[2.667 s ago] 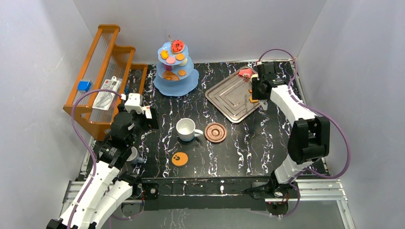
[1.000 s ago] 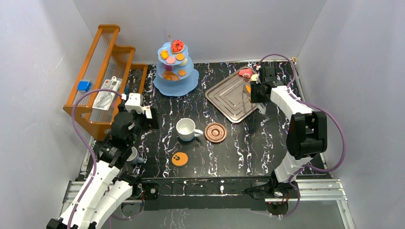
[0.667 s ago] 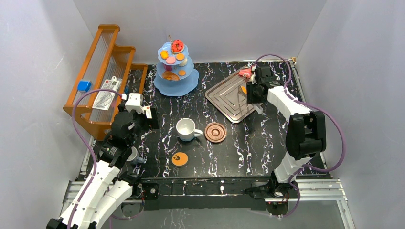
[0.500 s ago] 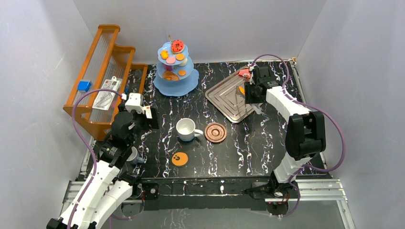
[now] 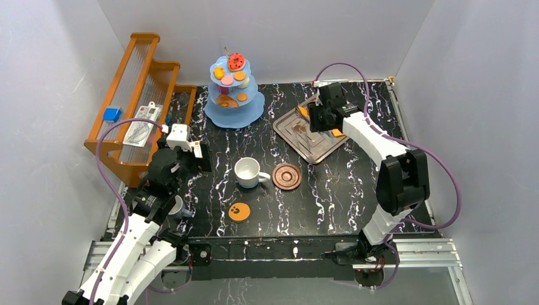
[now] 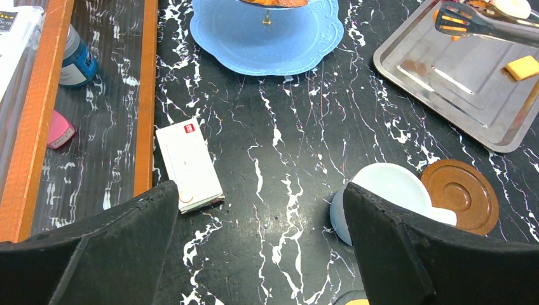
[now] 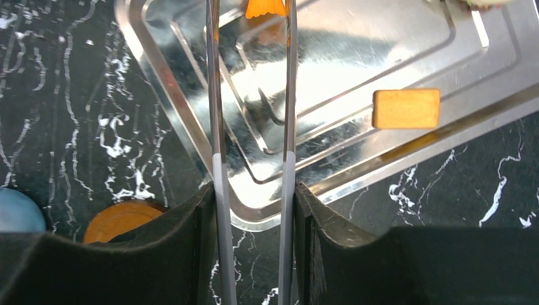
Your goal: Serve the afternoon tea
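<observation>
I see the right gripper (image 7: 253,189) above the silver tray (image 5: 314,149), which lies at the far right of the tabletop (image 5: 356,184). This gripper is half closed on a pair of metal tongs (image 7: 217,127), with one arm of the tongs against each finger. Between the tips of the tongs there is an orange pastry (image 7: 266,7), over the far left part of the tray. I cannot tell if it touches the metal. A rectangular orange biscuit (image 7: 406,108) lies on the right side of the tray, apart from the tongs.

The left gripper (image 6: 260,190) hangs over the near left of the tabletop. Its jaws are wide and it holds nothing. To the right of it the white mug (image 5: 246,171) stands on the tabletop, and the brown ridged saucer (image 5: 286,176) lies just beside the mug, on its right. The orange paw-print coaster (image 5: 239,211) lies nearer to me than the mug. The small grey cup (image 5: 178,206) stands left of the coaster, partly hidden by the left arm.

The light-blue three-tier stand (image 5: 235,117) is at the far side, left of the tray. It carries small pastries on its tiers, with a red pastry (image 5: 236,61) on the top one. The orange wooden rack (image 5: 136,95) stands along the far left edge. A small white box (image 6: 189,164) lies flat on the tabletop between the rack and the mug.
</observation>
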You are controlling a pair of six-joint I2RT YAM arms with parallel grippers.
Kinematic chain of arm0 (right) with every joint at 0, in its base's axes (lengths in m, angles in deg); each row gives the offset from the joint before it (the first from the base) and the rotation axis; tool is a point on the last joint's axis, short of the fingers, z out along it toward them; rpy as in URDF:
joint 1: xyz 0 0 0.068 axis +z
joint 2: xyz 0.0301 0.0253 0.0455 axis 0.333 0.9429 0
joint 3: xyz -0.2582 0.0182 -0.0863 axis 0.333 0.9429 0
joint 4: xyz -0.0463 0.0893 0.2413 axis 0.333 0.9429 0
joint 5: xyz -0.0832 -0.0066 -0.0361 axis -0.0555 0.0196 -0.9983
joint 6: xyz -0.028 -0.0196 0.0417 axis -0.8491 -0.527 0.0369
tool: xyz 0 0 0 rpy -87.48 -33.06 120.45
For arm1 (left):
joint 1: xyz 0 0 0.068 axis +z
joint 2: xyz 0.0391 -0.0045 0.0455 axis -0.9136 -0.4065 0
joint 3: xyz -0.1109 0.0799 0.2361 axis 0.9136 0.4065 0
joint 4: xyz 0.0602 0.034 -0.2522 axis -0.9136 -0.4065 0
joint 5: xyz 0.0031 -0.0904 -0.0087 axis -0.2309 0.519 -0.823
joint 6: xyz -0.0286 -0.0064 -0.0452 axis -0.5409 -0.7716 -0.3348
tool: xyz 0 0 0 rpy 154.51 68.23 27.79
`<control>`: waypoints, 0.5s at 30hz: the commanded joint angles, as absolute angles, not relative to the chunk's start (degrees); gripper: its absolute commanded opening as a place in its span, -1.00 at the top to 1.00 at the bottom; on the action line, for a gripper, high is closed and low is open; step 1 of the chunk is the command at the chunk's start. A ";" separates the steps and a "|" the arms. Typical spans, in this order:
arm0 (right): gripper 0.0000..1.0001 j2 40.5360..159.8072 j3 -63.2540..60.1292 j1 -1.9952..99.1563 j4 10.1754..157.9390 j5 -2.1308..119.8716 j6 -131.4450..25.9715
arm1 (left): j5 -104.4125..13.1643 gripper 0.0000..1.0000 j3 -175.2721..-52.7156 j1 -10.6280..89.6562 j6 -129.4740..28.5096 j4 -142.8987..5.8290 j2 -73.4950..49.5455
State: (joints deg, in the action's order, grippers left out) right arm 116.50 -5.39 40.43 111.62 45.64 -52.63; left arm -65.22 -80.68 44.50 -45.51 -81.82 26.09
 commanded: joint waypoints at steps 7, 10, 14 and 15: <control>0.23 114.53 -14.52 45.43 106.00 46.56 -52.66 | -65.39 -0.96 -82.34 44.22 -45.51 -81.13 26.43; 0.23 115.20 -16.47 47.29 103.28 46.97 -54.77 | -65.47 -0.96 -82.33 44.22 -45.49 -81.14 26.50; 0.23 117.13 -18.96 49.35 100.73 48.56 -57.58 | -65.73 -0.96 -82.28 44.22 -45.49 -81.27 26.77; 0.23 117.69 -19.65 49.73 100.40 48.95 -57.90 | -65.77 -0.96 -82.26 44.22 -45.49 -81.27 26.78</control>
